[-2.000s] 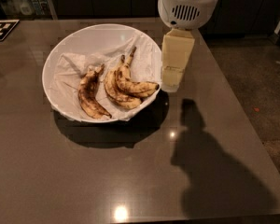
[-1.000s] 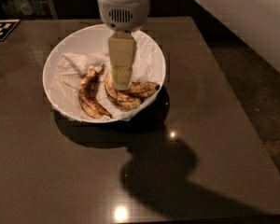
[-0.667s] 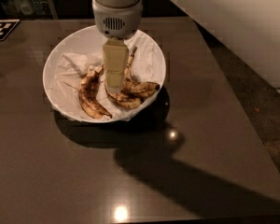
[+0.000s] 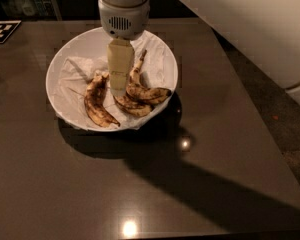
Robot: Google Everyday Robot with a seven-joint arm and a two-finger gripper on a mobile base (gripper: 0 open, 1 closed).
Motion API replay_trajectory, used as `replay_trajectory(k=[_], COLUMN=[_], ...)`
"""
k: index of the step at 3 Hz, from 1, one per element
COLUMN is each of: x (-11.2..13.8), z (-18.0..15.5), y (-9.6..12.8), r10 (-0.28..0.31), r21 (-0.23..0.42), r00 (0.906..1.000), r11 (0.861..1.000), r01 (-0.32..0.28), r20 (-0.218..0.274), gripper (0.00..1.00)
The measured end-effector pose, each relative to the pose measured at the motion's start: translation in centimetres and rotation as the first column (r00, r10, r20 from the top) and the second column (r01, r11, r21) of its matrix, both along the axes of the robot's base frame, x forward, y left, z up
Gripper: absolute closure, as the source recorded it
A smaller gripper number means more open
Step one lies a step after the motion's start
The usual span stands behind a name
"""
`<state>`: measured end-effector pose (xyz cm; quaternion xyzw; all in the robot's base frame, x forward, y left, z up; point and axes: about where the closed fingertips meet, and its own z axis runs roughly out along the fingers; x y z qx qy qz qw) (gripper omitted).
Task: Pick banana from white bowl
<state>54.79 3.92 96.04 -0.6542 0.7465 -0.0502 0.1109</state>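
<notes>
The white bowl (image 4: 60,59), lined with crumpled white paper, sits on the far left part of a dark table and holds three bananas. The banana (image 4: 145,91), with a long thin stem pointing away and a dark end at the right, lies right of the bowl's centre. A mostly brown-mottled banana (image 4: 96,104) lies to the left. A yellower banana (image 4: 132,107) lies in front. My gripper (image 4: 118,88) hangs straight down above the middle of the bowl, just left of the banana's stem side, between it and the brown-mottled one.
The dark table (image 4: 215,149) ends at its right edge near a grey floor. A black-and-white marker (image 4: 1,31) lies at the far left corner. My white arm (image 4: 255,29) crosses the upper right, and its shadow falls across the table front.
The gripper has moved left from beside the bowl's right rim to over the bowl's centre and has come down a little, still above the bananas. The bananas have not moved.
</notes>
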Motion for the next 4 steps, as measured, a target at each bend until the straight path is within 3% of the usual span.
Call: replay_trajectory(k=[2, 3, 4], x=[1.7, 2.2, 1.9], z=[-1.9, -1.7, -2.7], y=[-1.1, -0.5, -1.7], r10=[-0.09, -0.061, -0.09], r21=[-0.001, 0.053, 0.054], r00=[0.9938, 0.9963, 0.9909], r11=[0.996, 0.996, 0.994], r01=[0.09, 0.065, 0.095], r20=[-0.067, -0.061, -0.1], gripper=[0.0, 0.0, 0.0])
